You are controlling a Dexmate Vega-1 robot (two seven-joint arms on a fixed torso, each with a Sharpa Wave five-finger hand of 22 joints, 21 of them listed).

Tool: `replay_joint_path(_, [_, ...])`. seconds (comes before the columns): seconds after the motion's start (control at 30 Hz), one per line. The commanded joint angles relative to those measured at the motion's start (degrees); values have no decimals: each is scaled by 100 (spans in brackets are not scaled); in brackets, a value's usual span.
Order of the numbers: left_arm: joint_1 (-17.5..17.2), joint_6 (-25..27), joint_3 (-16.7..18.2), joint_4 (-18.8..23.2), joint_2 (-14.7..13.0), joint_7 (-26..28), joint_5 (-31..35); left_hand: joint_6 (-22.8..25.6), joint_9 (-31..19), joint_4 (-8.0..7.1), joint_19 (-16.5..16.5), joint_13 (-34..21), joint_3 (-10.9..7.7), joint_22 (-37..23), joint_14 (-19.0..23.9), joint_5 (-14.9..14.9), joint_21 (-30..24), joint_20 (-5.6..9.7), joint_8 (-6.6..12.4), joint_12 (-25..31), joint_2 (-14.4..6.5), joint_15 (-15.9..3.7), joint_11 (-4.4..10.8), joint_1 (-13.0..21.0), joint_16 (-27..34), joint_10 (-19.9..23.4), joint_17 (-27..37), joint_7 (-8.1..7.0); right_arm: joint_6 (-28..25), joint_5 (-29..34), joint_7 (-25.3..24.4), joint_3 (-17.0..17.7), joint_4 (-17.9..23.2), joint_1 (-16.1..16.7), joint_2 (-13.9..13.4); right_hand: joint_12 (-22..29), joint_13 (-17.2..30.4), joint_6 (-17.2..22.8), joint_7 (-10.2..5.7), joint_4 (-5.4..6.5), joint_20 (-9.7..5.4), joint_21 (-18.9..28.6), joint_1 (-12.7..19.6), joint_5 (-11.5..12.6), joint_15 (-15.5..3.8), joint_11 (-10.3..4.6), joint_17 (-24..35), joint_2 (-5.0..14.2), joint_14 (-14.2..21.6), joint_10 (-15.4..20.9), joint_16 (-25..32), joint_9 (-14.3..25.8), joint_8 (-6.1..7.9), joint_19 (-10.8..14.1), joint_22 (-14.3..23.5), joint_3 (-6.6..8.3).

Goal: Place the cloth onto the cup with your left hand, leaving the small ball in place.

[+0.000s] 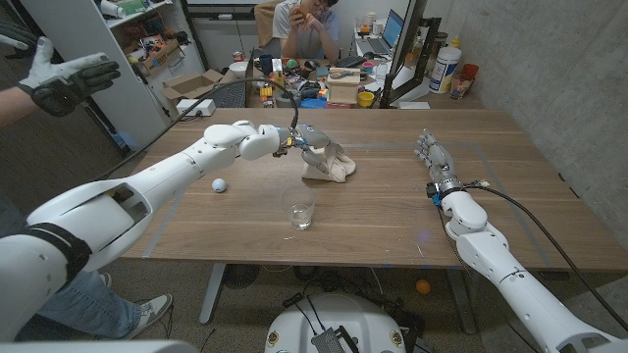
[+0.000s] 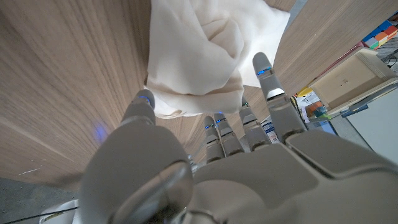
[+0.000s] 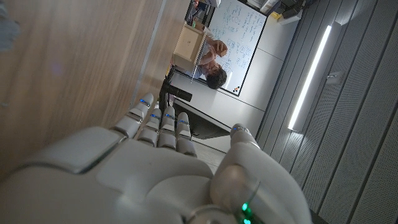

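A cream cloth (image 1: 332, 167) lies bunched on the wooden table (image 1: 392, 226), a little beyond its middle. My left hand (image 1: 306, 139) is on the cloth's left side, and the cloth rises toward it. In the left wrist view the thumb and the fingers (image 2: 266, 76) are part open at the cloth (image 2: 199, 50), not yet gripping it. A clear glass cup (image 1: 302, 213) stands upright nearer me than the cloth, apart from it. The small white ball (image 1: 220, 183) rests left of the cup, under my left forearm's line. My right hand (image 1: 435, 157) stays at the table's right with fingers straight, holding nothing.
A person's gloved hand (image 1: 64, 78) hovers at the upper left, off the table. Another person (image 1: 309, 25) sits behind the far edge among boxes and clutter (image 1: 334, 83). A shelf unit (image 1: 147, 49) stands at the back left.
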State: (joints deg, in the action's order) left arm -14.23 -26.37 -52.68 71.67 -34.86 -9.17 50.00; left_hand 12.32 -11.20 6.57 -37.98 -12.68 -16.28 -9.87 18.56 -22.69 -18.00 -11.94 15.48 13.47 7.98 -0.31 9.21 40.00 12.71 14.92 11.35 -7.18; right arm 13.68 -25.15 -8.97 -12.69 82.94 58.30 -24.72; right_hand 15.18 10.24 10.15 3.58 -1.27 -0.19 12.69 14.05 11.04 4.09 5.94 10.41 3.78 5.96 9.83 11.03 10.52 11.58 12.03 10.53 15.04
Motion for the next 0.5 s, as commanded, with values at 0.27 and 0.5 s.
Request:
replay_joint_path(0.27, [-53,55,-167,-400,186,245,58,100,-20,51,-106,-32,-25,-17,63,-32,24,-24,41,39,-20,5,-10,162,-15,70,25,-12,42,-20,172,-29,-227,-91,57,-37,26,40,10,-30,36,-21,2,34,15,14,13,-27,63,59,-7,15,-1,-5,11,8])
replay_joint_path(0.5, [4,-79,-349,-830,390,548,37,205,-22,83,-104,-47,-41,-15,103,-42,70,-33,74,59,-39,-73,15,256,-6,140,35,-69,111,-59,266,-30,-363,-116,84,-45,26,42,4,-33,43,-24,0,33,14,15,13,-27,69,62,-8,15,-4,-1,11,5])
